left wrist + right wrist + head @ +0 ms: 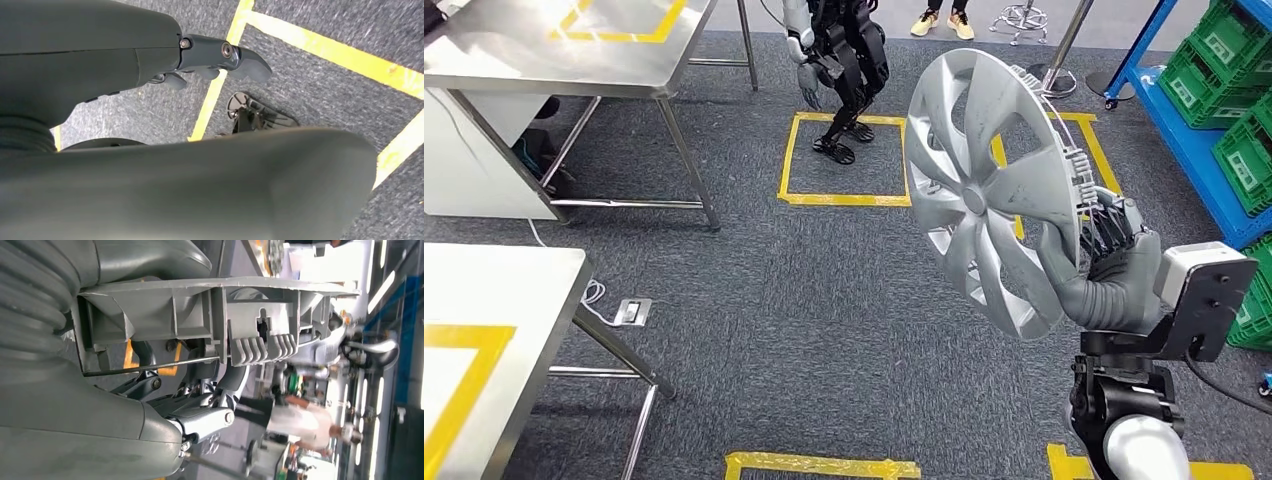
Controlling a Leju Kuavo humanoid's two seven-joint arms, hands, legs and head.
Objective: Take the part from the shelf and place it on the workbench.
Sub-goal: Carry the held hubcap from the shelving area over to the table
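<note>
Hubcap (pixel 984 190) carried upright and tilted, face out, high over the grey carpet and well apart from both counters, probably held by its rim that way to keep it clear of the body during the walk from the blue shelf (pixel 1194 150) toward the near counter (pixel 494 290). Clamped at the right-side rim by the right hand (pixel 1104 270), thumb across the front and fingers (pixel 200 390) curled behind among the clips. Left hand (pixel 220 55) hanging low over the floor, holding nothing, fingers loosely apart.

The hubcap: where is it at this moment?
In the head view the hubcap is on the right, held upright in the right hand above the carpet, near the blue shelf.
</note>
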